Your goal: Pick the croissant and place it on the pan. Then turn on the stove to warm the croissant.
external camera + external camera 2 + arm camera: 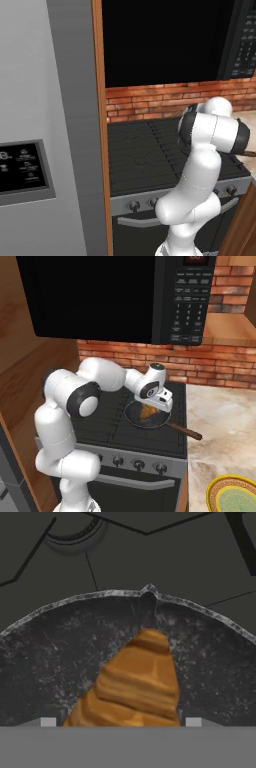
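Three views of one moment at the stove. Seen from the right base view: gripper pointing down over the pan, close above its bowl. Pan resting on the front right of the black cooktop, its thin brown handle reaching out towards the beige counter. Croissant lying inside the pan, directly beneath the gripper, well within the rim.

Seen from the hand view: croissant as a golden-brown wedge on the speckled dark floor of the pan, narrow end towards the far rim, wide end cut off at the bottom edge. Two pale fingertips standing one on each side of the wide end, so that the gripper straddles the pastry at a middling spread. Cannot tell whether the fingertips press on the croissant or merely flank it. Burner grate of the cooktop visible beyond the pan's rim.

Seen from the left base view: stove between a grey fridge and the arm, with a row of round knobs on the steel front panel above a bar handle. Same knobs in the right base view. Black microwave hung above, brick wall behind, a yellow-rimmed plate on the counter at lower right.
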Robot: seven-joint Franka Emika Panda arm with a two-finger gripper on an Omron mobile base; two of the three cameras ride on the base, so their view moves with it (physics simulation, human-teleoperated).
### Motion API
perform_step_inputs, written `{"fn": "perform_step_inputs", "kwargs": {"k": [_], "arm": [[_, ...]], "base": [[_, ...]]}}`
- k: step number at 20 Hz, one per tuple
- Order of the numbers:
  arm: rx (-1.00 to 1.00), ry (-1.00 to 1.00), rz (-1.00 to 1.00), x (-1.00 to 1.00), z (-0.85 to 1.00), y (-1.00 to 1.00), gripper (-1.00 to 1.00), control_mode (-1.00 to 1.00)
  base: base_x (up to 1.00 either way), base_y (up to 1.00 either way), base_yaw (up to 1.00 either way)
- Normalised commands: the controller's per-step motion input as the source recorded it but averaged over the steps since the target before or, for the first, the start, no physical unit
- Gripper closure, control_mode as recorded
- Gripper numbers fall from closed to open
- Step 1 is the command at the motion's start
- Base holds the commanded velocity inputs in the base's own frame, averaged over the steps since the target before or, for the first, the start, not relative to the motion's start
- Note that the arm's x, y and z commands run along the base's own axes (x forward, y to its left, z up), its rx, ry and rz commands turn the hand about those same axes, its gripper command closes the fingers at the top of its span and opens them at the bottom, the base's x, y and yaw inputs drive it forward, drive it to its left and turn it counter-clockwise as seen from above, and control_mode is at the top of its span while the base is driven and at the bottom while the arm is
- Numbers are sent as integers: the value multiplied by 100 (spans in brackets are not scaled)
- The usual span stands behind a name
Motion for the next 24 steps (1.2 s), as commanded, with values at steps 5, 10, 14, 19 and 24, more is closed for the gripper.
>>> {"fn": "perform_step_inputs", "kwargs": {"k": [5,10,14,19,24], "arm": [[0,3,1,12,-26,0,100,-100],[0,1,2,10,-28,0,100,-100],[0,0,2,-14,-3,0,-100,-100],[0,0,0,-38,2,0,-100,-100],[0,-1,0,-43,23,1,-100,-100]], "base": [[0,0,0],[0,0,0],[0,0,0],[0,0,0],[0,0,0]]}}
